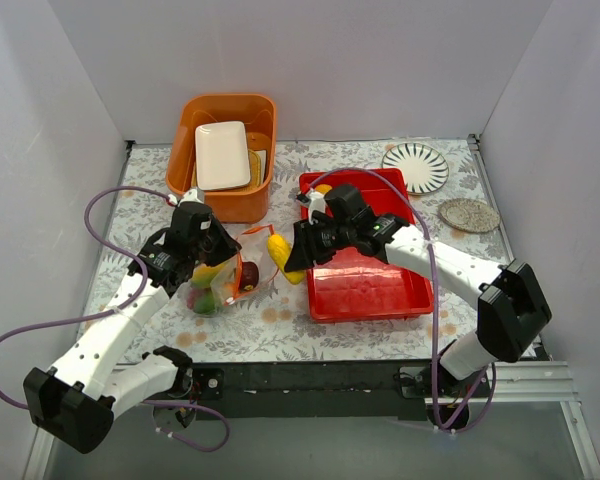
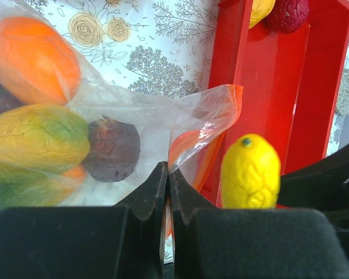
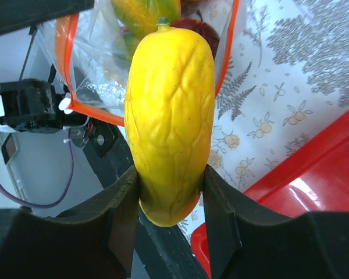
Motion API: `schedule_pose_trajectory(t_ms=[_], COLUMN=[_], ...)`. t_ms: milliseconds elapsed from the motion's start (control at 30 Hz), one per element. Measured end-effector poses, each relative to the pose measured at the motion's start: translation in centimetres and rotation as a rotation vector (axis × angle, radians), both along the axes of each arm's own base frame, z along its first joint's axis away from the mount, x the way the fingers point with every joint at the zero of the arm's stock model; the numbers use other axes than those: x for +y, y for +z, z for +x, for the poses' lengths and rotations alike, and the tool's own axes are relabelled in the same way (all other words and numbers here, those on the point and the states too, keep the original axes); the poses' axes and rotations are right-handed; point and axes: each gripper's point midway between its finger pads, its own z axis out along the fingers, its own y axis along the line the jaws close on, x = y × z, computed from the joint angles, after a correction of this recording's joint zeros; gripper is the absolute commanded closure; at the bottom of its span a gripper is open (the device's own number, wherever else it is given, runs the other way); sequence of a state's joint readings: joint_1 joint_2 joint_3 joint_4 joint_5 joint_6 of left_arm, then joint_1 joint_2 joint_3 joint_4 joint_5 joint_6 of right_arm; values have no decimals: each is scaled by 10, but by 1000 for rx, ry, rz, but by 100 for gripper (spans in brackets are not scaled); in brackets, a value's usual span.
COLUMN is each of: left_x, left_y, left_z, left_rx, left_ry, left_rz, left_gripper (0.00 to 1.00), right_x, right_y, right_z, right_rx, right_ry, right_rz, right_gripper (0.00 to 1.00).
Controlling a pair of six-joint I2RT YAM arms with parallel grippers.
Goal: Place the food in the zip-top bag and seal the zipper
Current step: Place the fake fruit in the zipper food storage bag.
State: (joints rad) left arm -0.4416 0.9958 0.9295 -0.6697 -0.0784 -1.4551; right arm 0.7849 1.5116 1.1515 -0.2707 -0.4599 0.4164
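One camera looks down from high on the near side at the whole table [image 1: 280,335]. My left wrist camera looks right, my right one left, both close up, sharing the yellow mango [image 2: 250,171] and bag [image 2: 157,116].

Enclosure: plain pale walls on three sides, meeting at sharp corners: back wall [image 1: 320,60], left wall [image 1: 40,150], right wall [image 1: 575,110]. The table is covered by a tablecloth [image 1: 270,335], pale with a grey-brown floral and leaf print (small yellow fruit motifs show in the right wrist view). A black rail [image 1: 310,381] runs along the near edge, with silver metal framing [image 1: 545,372] at the near right. Below it lies a flat grey surface [image 1: 360,450]. Light is even and diffuse, shadows soft.
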Motion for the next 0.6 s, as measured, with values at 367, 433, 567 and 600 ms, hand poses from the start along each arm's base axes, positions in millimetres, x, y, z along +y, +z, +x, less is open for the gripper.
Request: schedule_pose_trajectory(t_ms=[367,433,567,600], left_x=[0,-1,-1,-1], left_y=[0,0,0,0], left_z=[-1,-1,-2,-3], left_rx=[1,0,2,3], left_ry=[-1,-5,-7,-8], left_rz=[-1,-4,-6,-6], left_gripper=[100,100,100,100], right_x=[39,47,62,64], right_y=[-24,-20,-15,-15], right_z=[-25,-22,-14,-13], right_rx=[117,129,138,140], right_ry=[102,106,106,107], right_rz=[5,22,52,54], right_gripper=[69,69,69,69])
